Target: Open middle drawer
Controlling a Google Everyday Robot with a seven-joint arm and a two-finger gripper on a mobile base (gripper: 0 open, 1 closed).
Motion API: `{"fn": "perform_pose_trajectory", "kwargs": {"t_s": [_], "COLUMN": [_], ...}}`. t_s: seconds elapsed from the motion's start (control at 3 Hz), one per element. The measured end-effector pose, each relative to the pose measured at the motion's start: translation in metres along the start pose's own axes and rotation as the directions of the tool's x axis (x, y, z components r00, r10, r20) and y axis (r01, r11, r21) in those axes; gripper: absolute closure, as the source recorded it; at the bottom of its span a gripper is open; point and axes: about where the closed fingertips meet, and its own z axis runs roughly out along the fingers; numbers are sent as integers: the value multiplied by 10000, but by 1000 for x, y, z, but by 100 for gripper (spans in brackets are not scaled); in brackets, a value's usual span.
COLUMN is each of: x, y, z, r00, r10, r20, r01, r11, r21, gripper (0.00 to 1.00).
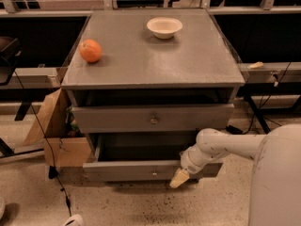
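Middle drawer (117,119) above jaws, speckled floor (141,206)

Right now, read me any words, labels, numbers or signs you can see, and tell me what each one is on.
None: no readable text shows on the cabinet, the orange, the bowl or the cardboard box.
The gripper, at the front of the open drawer, bears no visible marking either.
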Motion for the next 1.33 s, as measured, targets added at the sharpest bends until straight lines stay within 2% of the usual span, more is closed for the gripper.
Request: {"fn": "perform_pose_trajectory", "kwargs": {"t_s": [0.67, 1.0, 1.33], "x": [-4, 3, 3], "y": [0, 8, 8], "z": [-8, -7, -8], "r00": [10000, 9999, 9999], "r10": [1, 27, 27], "r20": [-2, -148, -150], "r01": [-1, -29, -29], "r11": [10000, 9999, 9999], "r21": [-1, -135, -138], "gripper": [73, 96, 0]}}
